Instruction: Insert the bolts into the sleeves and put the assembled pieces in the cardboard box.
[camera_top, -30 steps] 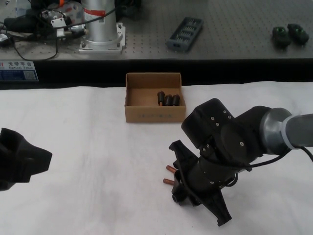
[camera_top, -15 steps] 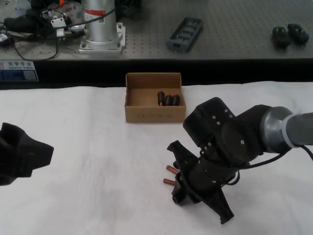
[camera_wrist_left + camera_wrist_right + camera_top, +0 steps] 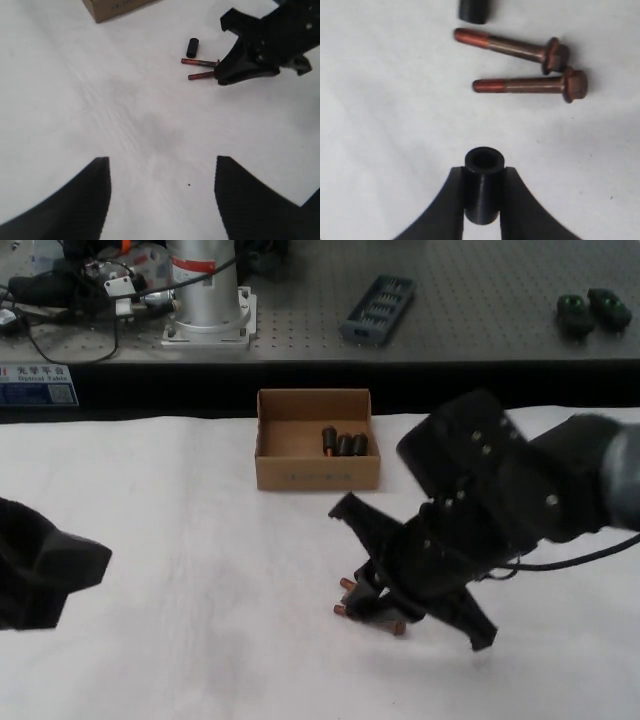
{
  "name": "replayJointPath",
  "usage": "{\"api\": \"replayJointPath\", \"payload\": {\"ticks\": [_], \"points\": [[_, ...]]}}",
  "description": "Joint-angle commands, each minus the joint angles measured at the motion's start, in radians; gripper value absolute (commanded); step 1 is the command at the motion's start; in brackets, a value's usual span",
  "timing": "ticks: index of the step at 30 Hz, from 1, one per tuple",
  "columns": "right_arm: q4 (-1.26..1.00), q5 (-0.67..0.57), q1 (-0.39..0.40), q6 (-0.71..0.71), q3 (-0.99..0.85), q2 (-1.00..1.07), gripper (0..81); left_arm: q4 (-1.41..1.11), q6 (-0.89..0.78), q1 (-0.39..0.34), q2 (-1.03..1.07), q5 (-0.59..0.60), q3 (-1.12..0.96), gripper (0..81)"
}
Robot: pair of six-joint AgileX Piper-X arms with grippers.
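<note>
My right gripper (image 3: 484,176) is shut on a short black sleeve (image 3: 484,161), held upright just above the white cloth. Two copper bolts (image 3: 510,47) (image 3: 530,84) lie side by side just beyond it, and a second black sleeve (image 3: 476,11) lies past them. In the high view the right gripper (image 3: 375,605) hangs over the bolts (image 3: 347,585) at centre right. The left wrist view has the loose sleeve (image 3: 192,47) and both bolts (image 3: 200,62) beside the right gripper (image 3: 223,75). My left gripper (image 3: 161,161) is open over bare cloth, at the high view's left edge (image 3: 45,575).
The cardboard box (image 3: 318,475) stands at the back centre of the cloth with a few assembled pieces (image 3: 343,443) inside. Behind it is a perforated bench with a metal post (image 3: 205,290), a dark tray (image 3: 378,305) and cables.
The right arm has risen and turned, lifting the sleeve off the cloth beside the bolts. The left arm has barely shifted.
</note>
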Motion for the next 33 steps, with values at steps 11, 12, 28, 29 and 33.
{"api": "replayJointPath", "payload": {"ticks": [11, 12, 28, 29, 33], "points": [[0.243, -0.003, -0.116, -0.496, -0.002, -0.276, 2.9, -0.192, 0.458, 0.003, 0.347, 0.223, -0.006, 44.3], [0.266, -0.003, -0.130, -0.538, -0.002, -0.299, 2.9, -0.219, 0.480, -0.001, 0.376, 0.253, -0.006, 44.3], [0.372, -0.046, -0.281, -0.790, 0.166, -0.702, 2.9, -0.629, 0.736, -0.243, 0.764, 0.238, -0.020, 44.3], [0.376, -0.049, -0.284, -0.794, 0.175, -0.721, 2.9, -0.637, 0.743, -0.252, 0.783, 0.222, -0.033, 44.3], [0.396, -0.049, -0.299, -0.839, 0.200, -0.771, 2.9, -0.636, 0.756, -0.274, 0.869, 0.225, -0.103, 44.3]]}}
